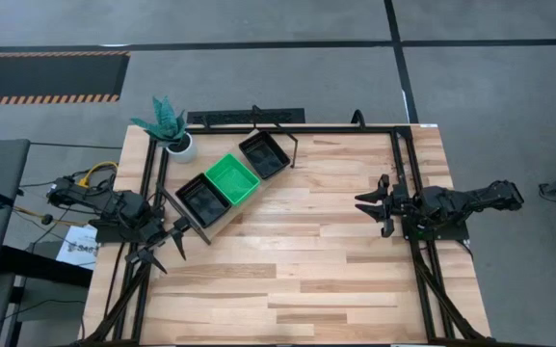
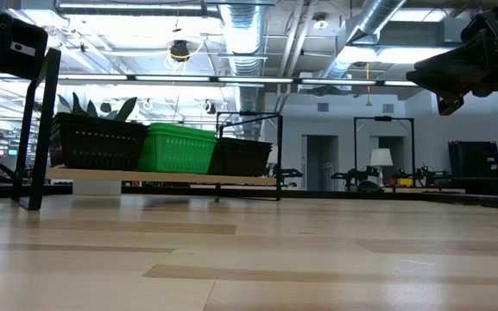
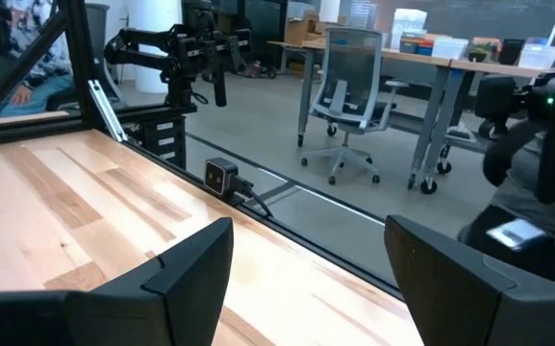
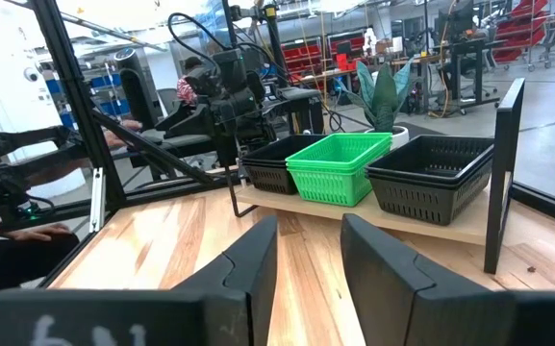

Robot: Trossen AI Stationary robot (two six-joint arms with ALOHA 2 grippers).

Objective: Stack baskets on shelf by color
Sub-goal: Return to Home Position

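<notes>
Three piles sit on the shelf (image 1: 222, 222) | black baskets (image 1: 201, 198) flank the green baskets (image 1: 232, 178), grouped by colour (stacking looks finished) | left pincer (image 1: 167, 253) wide, empty, at the counter (image 1: 335, 280) edge | right pincer (image 1: 364, 205) narrowly parted, empty, well apart from the shelf, likely parked.

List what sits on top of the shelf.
The shelf holds three stacks in a row: a black stack, a green stack in the middle, and a second black stack at the other end. Nesting hides each stack's lower baskets.
</notes>
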